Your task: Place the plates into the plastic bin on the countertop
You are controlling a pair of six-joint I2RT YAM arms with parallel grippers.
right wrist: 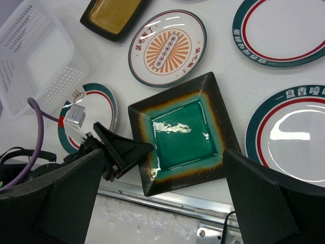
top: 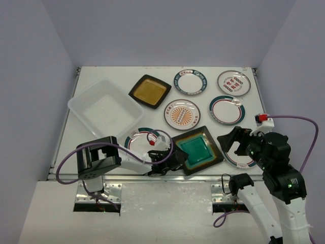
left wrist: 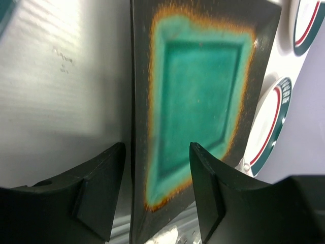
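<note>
Since the teal square plate (top: 195,150) lies flat near the front of the countertop (top: 127,76), w/ one corner close to the metal front edge, the left gripper (top: 170,158) comes at it low from the side, not from above. From the left wrist view its jaws sit part-way apart w/ the plate's dark rim between them, one finger out past the rim, the other over the teal well. I can't tell if they're pinching the rim yet. Makes sense as an approach: a flat plate gives nothing to grab except its lip.

The right gripper (top: 234,141) hangs spread wide, holding nothing, over a round plate (top: 244,158) at front right. It's prob. parked there to stay out of the left arm's way.

The plastic bin (top: 76,108) sits at the left, angled, w/ no plate in it that I can see. All eight plates are out on the counter, incl. the amber square one (top: 149,91) just beside the bin. So I'd say the job's barely begun.
</note>
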